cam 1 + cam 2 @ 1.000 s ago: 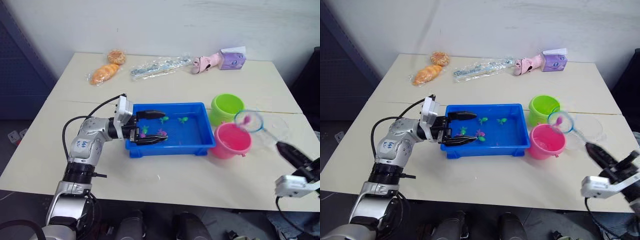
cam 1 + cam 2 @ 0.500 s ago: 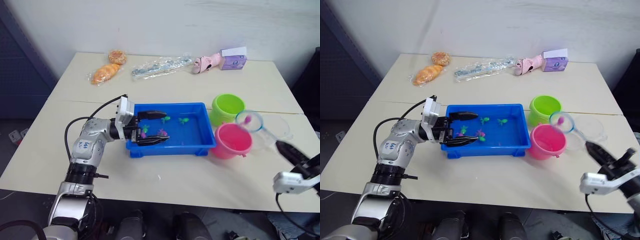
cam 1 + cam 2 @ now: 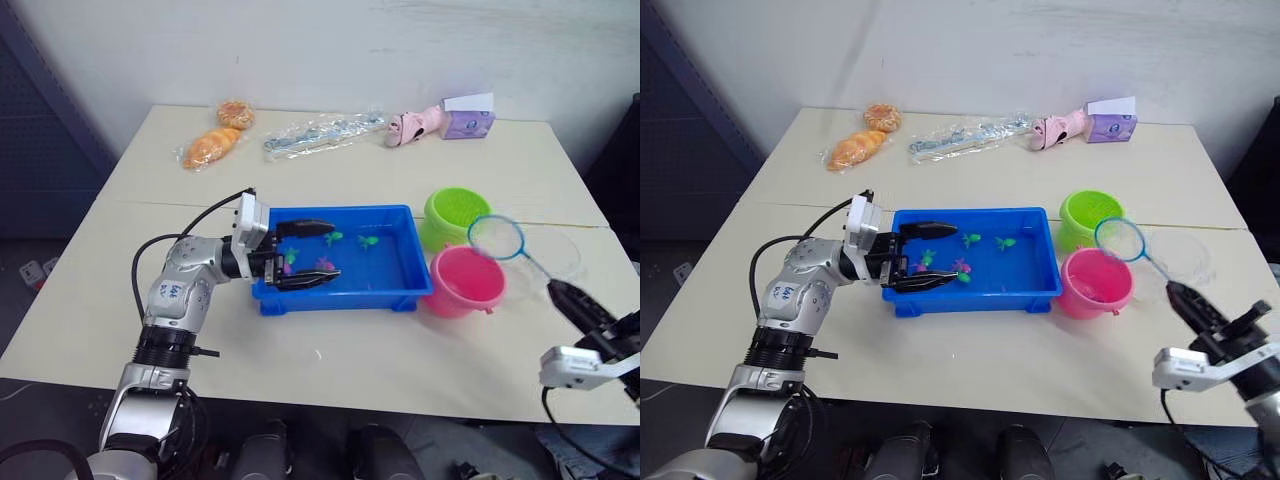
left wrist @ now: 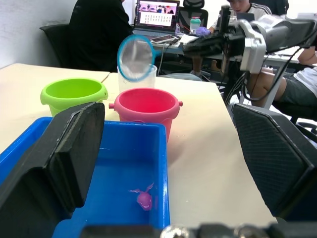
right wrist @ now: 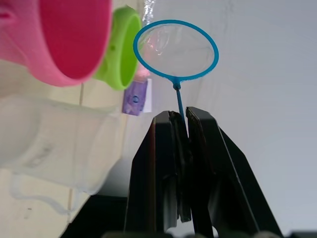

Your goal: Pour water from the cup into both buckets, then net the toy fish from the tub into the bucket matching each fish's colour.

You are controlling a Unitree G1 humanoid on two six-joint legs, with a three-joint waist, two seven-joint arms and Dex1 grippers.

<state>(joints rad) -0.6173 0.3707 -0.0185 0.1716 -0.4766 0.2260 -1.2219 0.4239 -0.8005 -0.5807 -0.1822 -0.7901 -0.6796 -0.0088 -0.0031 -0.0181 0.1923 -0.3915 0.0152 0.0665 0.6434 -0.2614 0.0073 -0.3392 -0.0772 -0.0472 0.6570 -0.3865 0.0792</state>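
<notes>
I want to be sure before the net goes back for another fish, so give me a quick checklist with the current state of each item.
1. Right gripper shut on the net handle: ok.
2. Net hoop has no fish in it: ok.
3. Fish left in the tub: ok, green and pink ones show.
4. Left gripper open above the tub, not gripping: not ok.
5. Pink bucket and green bucket upright: ok.
6. Water level in buckets: cannot tell.

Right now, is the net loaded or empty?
Empty: the net held by the right gripper shows only clear mesh, no fish inside, in the right wrist view.
</notes>
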